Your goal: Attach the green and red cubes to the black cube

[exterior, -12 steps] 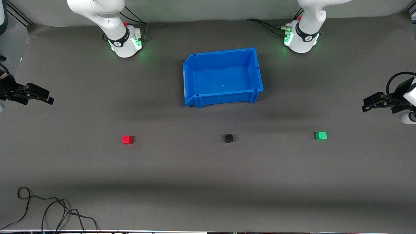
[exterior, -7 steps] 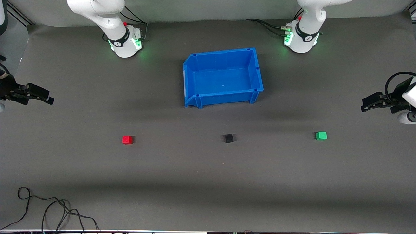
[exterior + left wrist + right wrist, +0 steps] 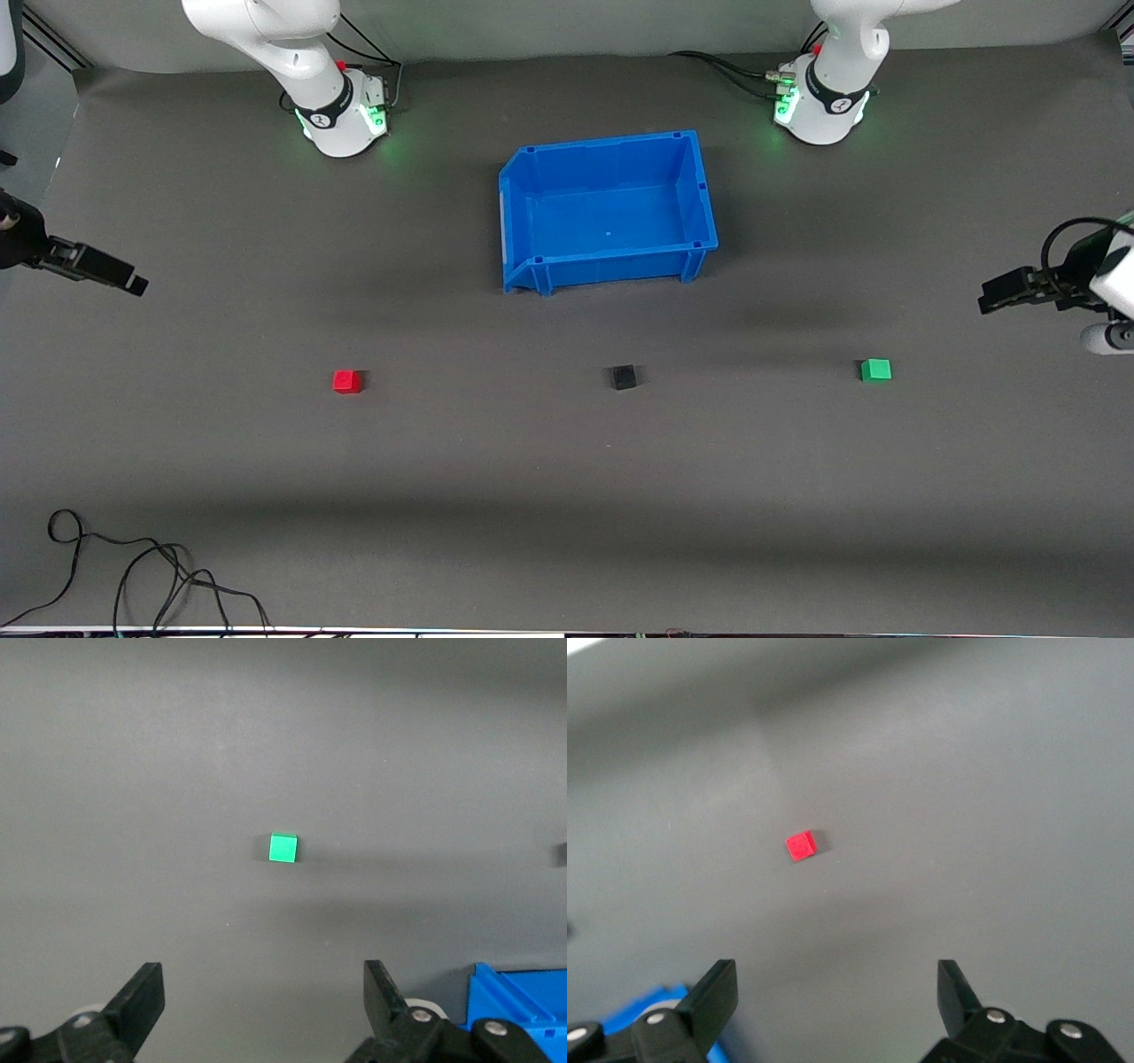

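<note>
The black cube [image 3: 625,377] sits on the grey mat, nearer the front camera than the blue bin. The red cube [image 3: 346,381] lies in line with it toward the right arm's end; it shows in the right wrist view [image 3: 802,846]. The green cube [image 3: 875,369] lies toward the left arm's end and shows in the left wrist view [image 3: 283,848]. My left gripper [image 3: 990,295] is open and empty, in the air at the left arm's end. My right gripper [image 3: 133,282] is open and empty, in the air at the right arm's end. Both are well apart from the cubes.
An empty blue bin [image 3: 700,199] stands mid-table between the arm bases; a corner of it shows in the left wrist view [image 3: 518,992]. A loose black cable [image 3: 133,567] lies at the mat's near corner on the right arm's end.
Both grippers have shifted slightly: the left one has dropped lower in the front view toward the green cube, the right one has turned and shows narrower. The cubes have not moved.
</note>
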